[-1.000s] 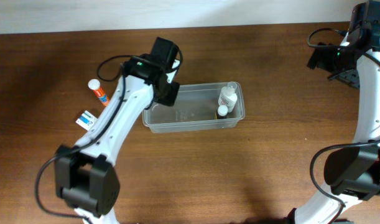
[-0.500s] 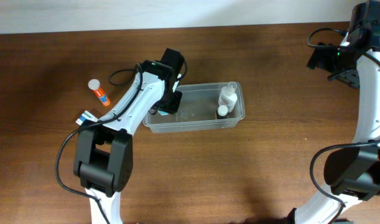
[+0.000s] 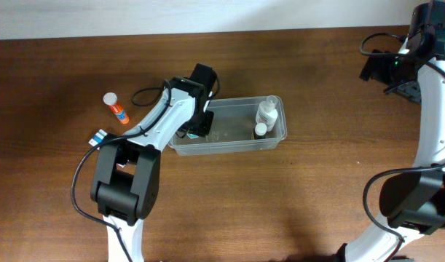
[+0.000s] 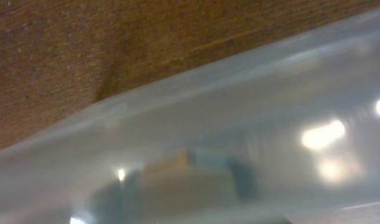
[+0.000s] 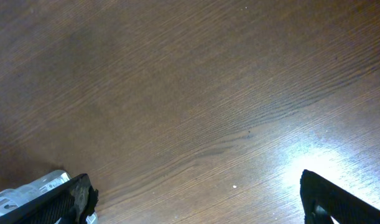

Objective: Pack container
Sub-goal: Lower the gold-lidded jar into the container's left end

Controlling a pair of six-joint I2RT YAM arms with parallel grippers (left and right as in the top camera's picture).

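The clear plastic container lies at mid-table. A small white bottle and a small dark bottle with a white cap sit in its right end. My left gripper reaches down into its left end. The left wrist view is blurred and very close: the container's wall fills it, and a small tan and teal item sits between the dark fingers. A teal edge of that item shows from above. My right gripper is open and empty over bare wood at the far right.
An orange glue stick with a white cap and a small blue and white box lie on the table left of the container. The brown wooden table meets a white wall at the back.
My left gripper has moved down, from above the container's left end into it. The right arm has not moved.
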